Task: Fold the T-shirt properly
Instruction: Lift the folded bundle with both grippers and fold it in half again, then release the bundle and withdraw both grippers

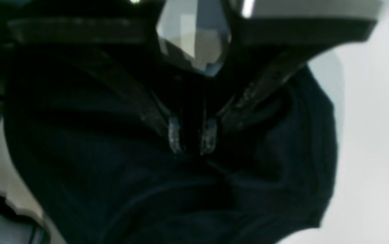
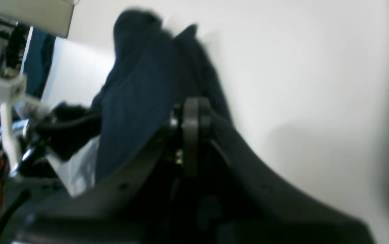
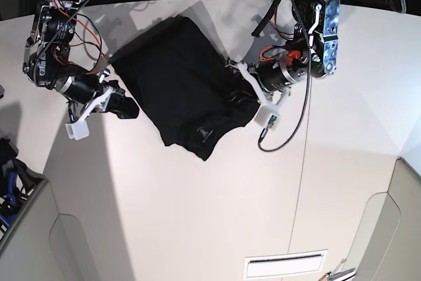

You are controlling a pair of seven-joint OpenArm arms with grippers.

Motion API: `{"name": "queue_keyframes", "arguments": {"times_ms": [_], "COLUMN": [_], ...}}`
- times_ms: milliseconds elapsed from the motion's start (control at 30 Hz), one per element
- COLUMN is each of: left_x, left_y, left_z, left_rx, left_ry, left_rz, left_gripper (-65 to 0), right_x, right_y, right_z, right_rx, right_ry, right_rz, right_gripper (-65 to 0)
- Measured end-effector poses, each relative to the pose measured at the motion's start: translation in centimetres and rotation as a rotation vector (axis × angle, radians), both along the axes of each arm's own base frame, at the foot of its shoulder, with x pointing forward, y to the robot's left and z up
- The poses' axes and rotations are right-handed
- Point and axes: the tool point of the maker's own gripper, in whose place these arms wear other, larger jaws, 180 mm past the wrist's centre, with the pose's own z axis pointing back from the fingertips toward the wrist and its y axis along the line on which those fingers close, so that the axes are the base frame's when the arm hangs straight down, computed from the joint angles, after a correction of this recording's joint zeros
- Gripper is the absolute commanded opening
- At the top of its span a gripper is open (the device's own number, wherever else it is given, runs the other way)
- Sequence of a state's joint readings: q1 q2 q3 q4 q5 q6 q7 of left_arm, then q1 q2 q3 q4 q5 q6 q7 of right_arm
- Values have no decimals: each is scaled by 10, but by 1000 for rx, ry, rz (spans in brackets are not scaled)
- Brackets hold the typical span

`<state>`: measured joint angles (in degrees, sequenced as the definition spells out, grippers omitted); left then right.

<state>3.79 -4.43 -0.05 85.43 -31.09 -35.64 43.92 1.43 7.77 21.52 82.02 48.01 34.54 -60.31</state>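
Note:
The black T-shirt hangs between my grippers over the far middle of the white table, with a small pale label print near its front edge. My left gripper sits at the shirt's right edge. In the left wrist view its fingertips stand close together with black cloth pinched between them. At the shirt's left edge is my right gripper. In the right wrist view the right gripper is shut, and dark fabric rises from both sides of its tips.
The white table stretches toward the front, with a seam running down its right part and a slotted vent near the front edge. A black cable hangs from the left arm. Blue clutter sits past the table's left edge.

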Motion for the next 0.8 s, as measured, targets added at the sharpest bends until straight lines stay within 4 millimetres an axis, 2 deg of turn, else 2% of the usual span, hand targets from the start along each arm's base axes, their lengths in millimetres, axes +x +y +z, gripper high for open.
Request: {"name": "queue_keyframes", "arguments": {"times_ms": [167, 233, 300, 467, 600, 667, 800], "left_x": [48, 61, 67, 62, 54, 45, 33], "left_y": [10, 13, 13, 3, 12, 26, 54], "left_z": [3, 8, 14, 29, 45, 47, 53], "left_rx": [49, 66, 70, 25, 56, 99, 190], "left_ry": [-20, -31, -27, -27, -94, -111, -143], "left_rz": [16, 17, 7, -36, -42, -49, -56], "left_gripper": [-566, -566, -566, -566, -566, -566, -566], "right_x": [-24, -32, -37, -41, -38, -37, -36], "right_y": [1, 1, 1, 1, 6, 17, 58], "right_z": [-17, -21, -24, -26, -24, -23, -18], "right_rx": [10, 14, 17, 24, 45, 70, 145], "right_ry": [60, 77, 91, 97, 85, 82, 74], "right_rz": [0, -1, -2, -7, -14, -13, 23], "right_gripper": [-650, -650, -650, -650, -650, -650, -650]}}
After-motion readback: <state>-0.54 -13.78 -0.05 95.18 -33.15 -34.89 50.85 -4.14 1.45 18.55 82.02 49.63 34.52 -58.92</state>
